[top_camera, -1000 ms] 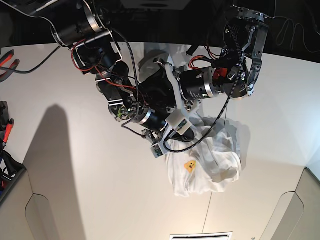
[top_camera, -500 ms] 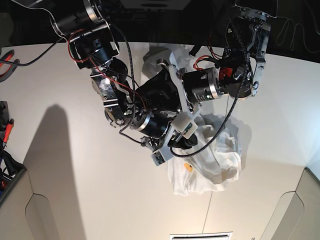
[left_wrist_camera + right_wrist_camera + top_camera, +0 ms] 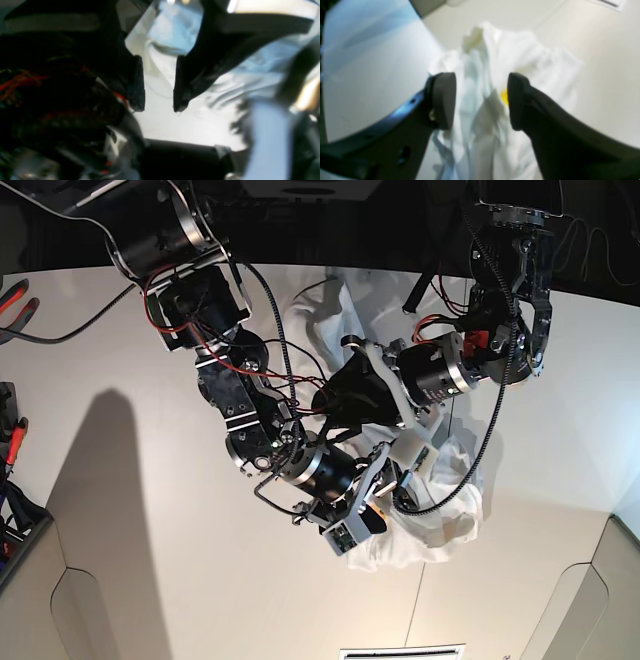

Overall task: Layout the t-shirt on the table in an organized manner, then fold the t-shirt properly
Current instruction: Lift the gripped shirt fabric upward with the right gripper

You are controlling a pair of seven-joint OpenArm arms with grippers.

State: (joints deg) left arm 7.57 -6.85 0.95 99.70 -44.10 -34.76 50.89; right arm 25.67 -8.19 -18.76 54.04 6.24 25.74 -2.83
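Two robot arms crowd over a crumpled white t-shirt (image 3: 440, 520) lying in a heap right of centre on the off-white table (image 3: 130, 510), in the base view. The right gripper (image 3: 481, 100), at lower centre of that view, hangs just above the cloth with its jaws spread apart; its wrist camera shows bunched folds and a small yellow patch of print (image 3: 504, 97) in the gap between the two dark fingers (image 3: 443, 100), neither of which is closed on the fabric. The left gripper (image 3: 158, 85), at the middle of the base view, also stands parted, its black fingertips (image 3: 136, 82) clear of each other over wrinkled white cloth. The wrist pictures are blurred, but neither gripper is closed on the shirt.
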